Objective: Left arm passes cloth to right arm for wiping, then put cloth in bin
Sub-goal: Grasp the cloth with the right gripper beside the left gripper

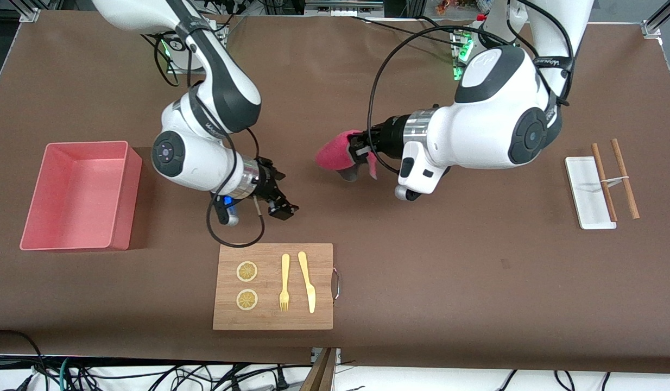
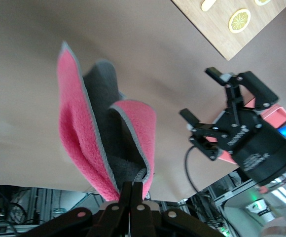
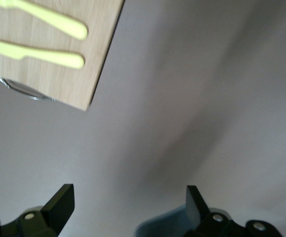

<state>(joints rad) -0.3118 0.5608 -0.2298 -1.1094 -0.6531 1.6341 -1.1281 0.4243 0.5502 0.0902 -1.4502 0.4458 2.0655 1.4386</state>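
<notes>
The left gripper [image 1: 361,146] hangs over bare table near the middle, clenched on one edge of the cloth [image 1: 337,155]. In the left wrist view the two fingers [image 2: 133,195] are pinched together on the hem, and the cloth [image 2: 103,133] stands out from them in a loose fold, crimson-pink outside, dark grey inside.

The right gripper [image 1: 278,203] is over the table just off the cutting board [image 1: 273,287], jaws released and spread wide, holding nothing; the right wrist view shows both fingers [image 3: 59,205] apart with only tabletop between them.

The relation that matters for the handover: in the front view the cloth lies at about two o'clock from the right gripper, near but clearly apart. The cloth's free end points toward the right arm's end of the table, roughly nine o'clock from the left gripper, so its long axis runs across the table toward the receiving arm. The left arm is the nearer one to that free end. The left wrist view shows the right gripper [image 2: 222,118] facing the cloth, though whether its jaws line up with the fold's edge is hard to judge from here.

The bin [image 1: 77,195] sits at nine o'clock from the right gripper, well apart, empty of cloth.
</notes>
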